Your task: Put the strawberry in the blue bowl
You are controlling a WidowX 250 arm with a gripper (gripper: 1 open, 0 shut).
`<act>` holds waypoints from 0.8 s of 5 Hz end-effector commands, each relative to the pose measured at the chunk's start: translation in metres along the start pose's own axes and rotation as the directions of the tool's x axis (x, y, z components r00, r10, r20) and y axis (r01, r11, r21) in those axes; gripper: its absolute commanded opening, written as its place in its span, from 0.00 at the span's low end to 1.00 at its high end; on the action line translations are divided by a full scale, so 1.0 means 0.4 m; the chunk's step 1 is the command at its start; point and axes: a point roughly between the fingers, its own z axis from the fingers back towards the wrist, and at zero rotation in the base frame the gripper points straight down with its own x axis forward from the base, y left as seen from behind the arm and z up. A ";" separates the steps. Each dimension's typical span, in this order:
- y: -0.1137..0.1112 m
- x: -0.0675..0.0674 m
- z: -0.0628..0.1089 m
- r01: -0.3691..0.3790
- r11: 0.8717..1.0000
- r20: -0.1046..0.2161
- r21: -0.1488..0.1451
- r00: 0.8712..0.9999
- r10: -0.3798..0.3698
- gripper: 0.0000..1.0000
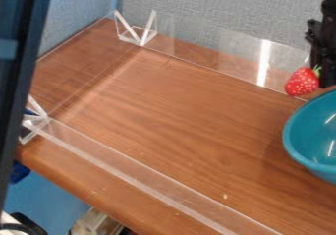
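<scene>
The small red strawberry (304, 80) hangs just above the wooden table (157, 111) at the far right, close to the clear back wall. My black gripper (317, 70) comes down from the top right corner and is shut on the strawberry, partly cut off by the frame edge. The teal-blue bowl (315, 136) sits below and in front of the strawberry, only its left part in view. The strawberry is just beyond the bowl's far rim, not over its hollow.
Low clear plastic walls (144, 185) border the table. A clear bracket (137, 28) stands at the back left corner and another (33, 121) at the left edge. A dark blue post (20, 52) fills the left foreground.
</scene>
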 end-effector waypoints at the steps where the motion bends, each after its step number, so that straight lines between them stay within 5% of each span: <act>1: -0.005 0.038 0.105 0.039 0.998 0.102 0.057 0.994 -0.045 0.00; 4: -0.010 0.046 0.123 0.082 0.992 0.123 0.091 0.988 -0.093 0.00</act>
